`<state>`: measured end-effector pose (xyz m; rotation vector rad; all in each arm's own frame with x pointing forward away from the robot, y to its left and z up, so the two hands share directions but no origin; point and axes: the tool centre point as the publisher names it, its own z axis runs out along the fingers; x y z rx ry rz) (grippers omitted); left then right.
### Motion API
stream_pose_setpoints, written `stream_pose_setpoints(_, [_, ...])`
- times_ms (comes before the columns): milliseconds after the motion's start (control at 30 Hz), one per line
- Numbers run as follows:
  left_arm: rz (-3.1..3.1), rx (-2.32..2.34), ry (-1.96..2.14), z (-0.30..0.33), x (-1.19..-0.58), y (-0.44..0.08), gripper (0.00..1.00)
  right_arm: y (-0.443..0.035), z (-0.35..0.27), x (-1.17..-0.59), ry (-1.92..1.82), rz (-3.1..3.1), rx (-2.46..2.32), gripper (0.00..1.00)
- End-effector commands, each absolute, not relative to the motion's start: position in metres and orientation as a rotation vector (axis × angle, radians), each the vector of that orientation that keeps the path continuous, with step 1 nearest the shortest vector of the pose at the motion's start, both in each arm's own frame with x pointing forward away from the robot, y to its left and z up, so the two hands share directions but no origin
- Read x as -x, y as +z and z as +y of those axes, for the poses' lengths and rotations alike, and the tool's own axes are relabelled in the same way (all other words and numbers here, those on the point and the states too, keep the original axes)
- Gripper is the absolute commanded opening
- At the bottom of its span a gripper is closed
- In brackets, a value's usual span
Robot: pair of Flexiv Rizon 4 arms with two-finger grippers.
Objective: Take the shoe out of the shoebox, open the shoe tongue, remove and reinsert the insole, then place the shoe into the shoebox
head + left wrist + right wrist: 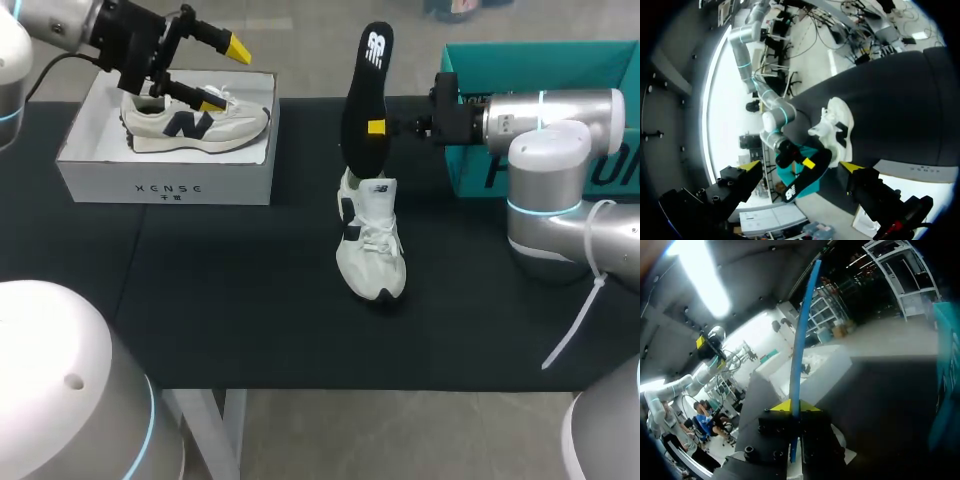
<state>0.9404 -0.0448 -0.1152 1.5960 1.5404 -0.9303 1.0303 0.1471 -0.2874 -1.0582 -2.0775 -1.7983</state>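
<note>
Right claw clamped on the insole, holding it upright just above the shoe, which stands on the surface. Left claw spread wide, empty, over the shoebox. My read: shoe out, insole out; reinsert and boxing remain. There's a logo on the insole and print on the box front, but I'm not reading either off.

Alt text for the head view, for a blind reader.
The right claw holds a black insole upright over a white sneaker on the table. The open left claw hovers over a second sneaker in a white shoebox.
</note>
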Motion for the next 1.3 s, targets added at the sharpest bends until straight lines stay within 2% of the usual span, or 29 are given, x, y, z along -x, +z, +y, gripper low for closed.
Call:
stream_pose_setpoints(33, [1.543, -1.598, -0.927, -0.045, -0.94, -0.115, 1.0, -0.294, 0.143, -1.023, -1.775, -2.082, 1.076, 0.0])
stream_pose_setpoints(1033, [1.543, -1.598, -0.927, -0.045, -0.94, -0.115, 1.0, -0.33, 0.144, -0.966, -1.599, -2.1, 1.116, 0.0])
stream_pose_setpoints(1100, [1.543, -1.598, -0.927, -0.045, -0.94, -0.115, 1.0, -0.33, 0.144, -0.968, -1.595, -2.102, 1.118, 0.33])
stream_pose_setpoints(1133, [1.543, -1.598, -0.927, -0.045, -0.94, -0.115, 1.0, -0.329, 0.145, -0.97, -1.594, -2.103, 1.118, 0.42])
stream_pose_setpoints(1300, [1.543, -1.598, -0.927, -0.045, -0.94, -0.115, 1.0, -0.324, 0.148, -0.982, -1.601, -2.124, 1.102, 0.49])
